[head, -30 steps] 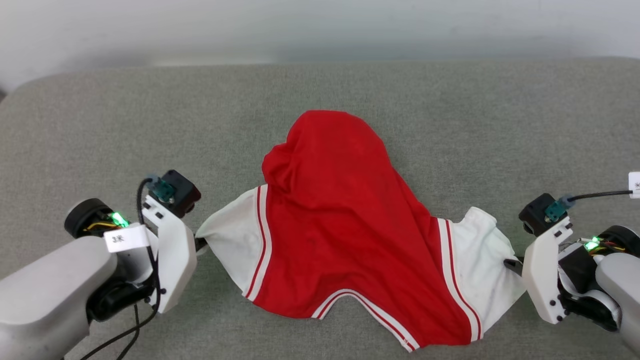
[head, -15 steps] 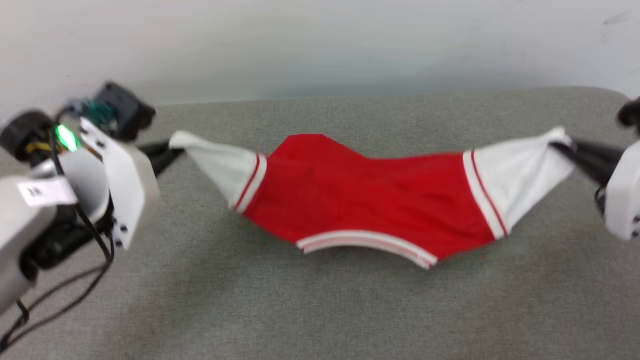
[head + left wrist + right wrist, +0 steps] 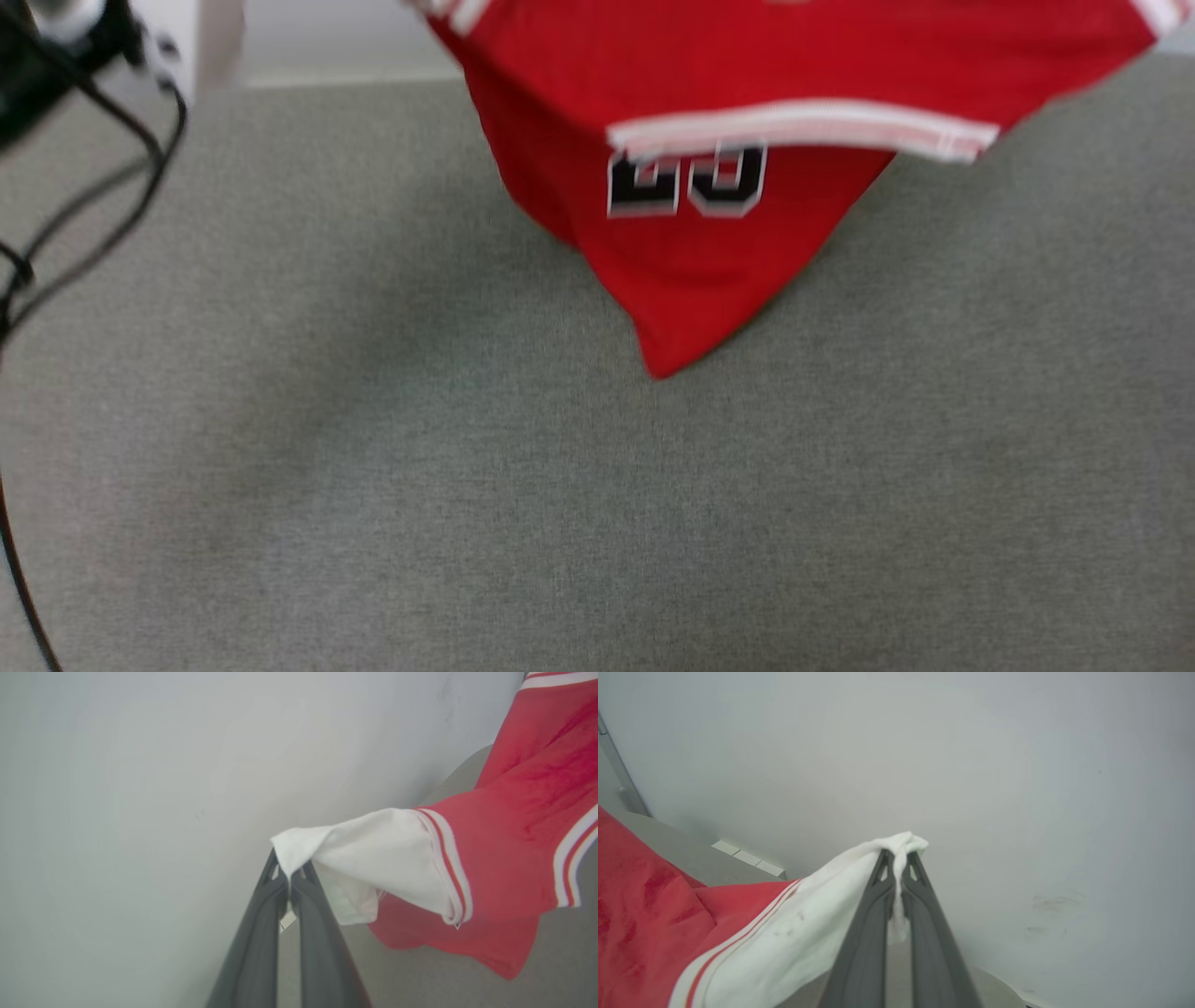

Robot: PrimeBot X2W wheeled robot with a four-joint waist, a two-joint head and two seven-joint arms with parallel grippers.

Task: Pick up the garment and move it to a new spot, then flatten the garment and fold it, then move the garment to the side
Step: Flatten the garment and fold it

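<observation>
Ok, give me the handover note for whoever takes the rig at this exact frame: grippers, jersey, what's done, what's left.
Left gripper: shut on the tip of one white sleeve.
Right gripper: shut on the tip of the other white sleeve.
The red sports jersey with white short sleeves hangs stretched between both grippers over the grey fabric surface. Whether its lowest corner touches the surface is unclear.
Done: pick-up.
Left: lay it at the new spot, flatten, fold, move it aside.
</observation>
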